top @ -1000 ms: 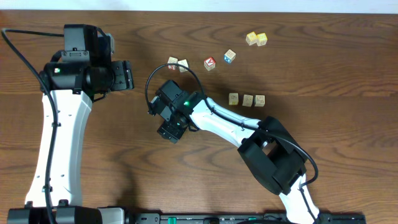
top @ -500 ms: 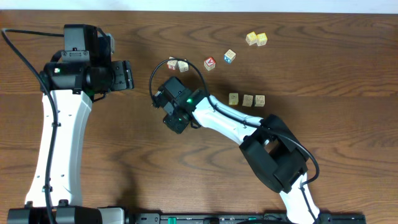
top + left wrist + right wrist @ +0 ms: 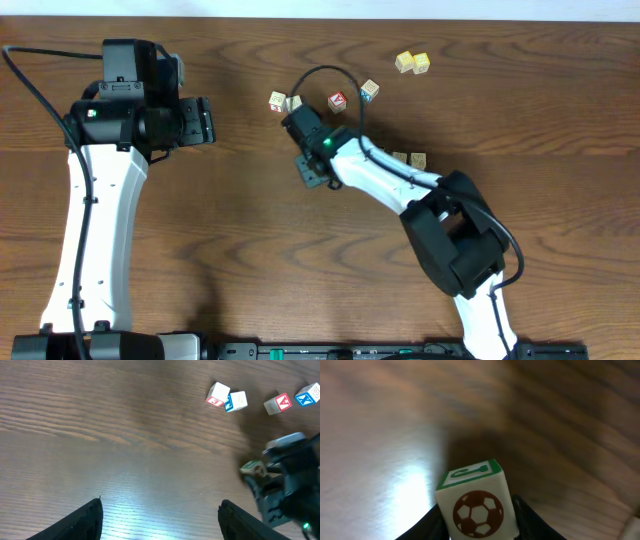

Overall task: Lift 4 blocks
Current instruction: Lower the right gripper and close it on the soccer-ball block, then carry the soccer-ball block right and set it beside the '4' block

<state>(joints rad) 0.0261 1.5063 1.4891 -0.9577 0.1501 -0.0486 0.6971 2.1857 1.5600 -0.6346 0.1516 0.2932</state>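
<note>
Block with football print gripped between right fingers, apparently clear of table, left fingers spread wide

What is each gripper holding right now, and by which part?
The right gripper pinches a cream block with a soccer-ball print by two opposite side faces. The left gripper is open and holds nothing.

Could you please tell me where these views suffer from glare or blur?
Right wrist: the soccer-ball block is sharp, but the table around it is smeared, with a white glare patch at the left and a dark shadow above the block. Left wrist: milder glare on the wood near the bottom edge. Overhead: evenly lit and crisp except for the blurred, moving right arm.
</note>
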